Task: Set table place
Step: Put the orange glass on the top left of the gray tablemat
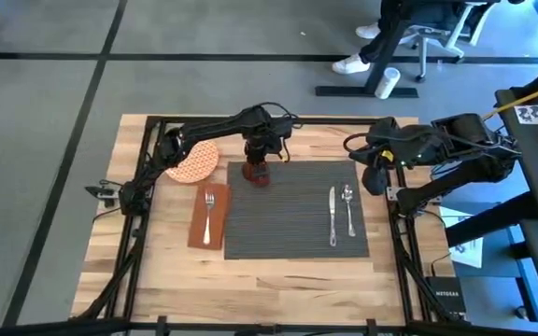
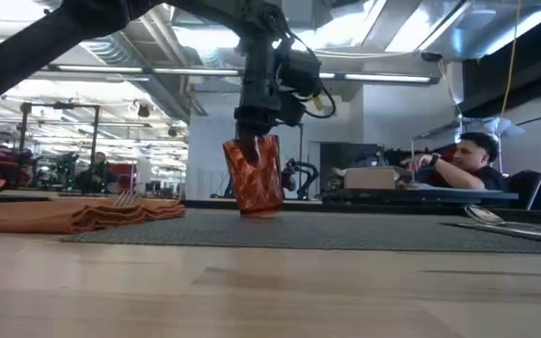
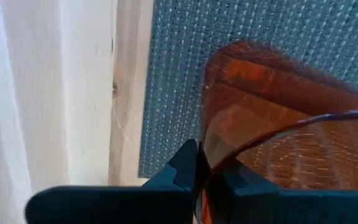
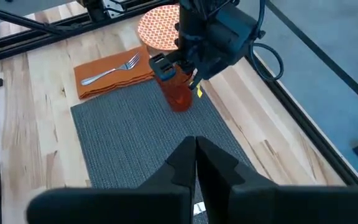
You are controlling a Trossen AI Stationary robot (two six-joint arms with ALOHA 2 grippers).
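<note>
Orange cup sits on the far left corner of the grey placemat, my left gripper above it; my right gripper waits at the table's right edge. Low view: the cup stands upright. Left wrist: my fingers pinch the cup's rim. Right wrist: my fingers are pressed together, holding nothing.

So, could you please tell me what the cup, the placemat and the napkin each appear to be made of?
The cup, pinched at its rim by the left claw, looks like translucent orange plastic or glass: the weave below shows through its wall. The placemat seems a woven, ribbed dark grey textile or vinyl. The napkin looks like soft orange-brown cloth, since it lies in folds.
</note>
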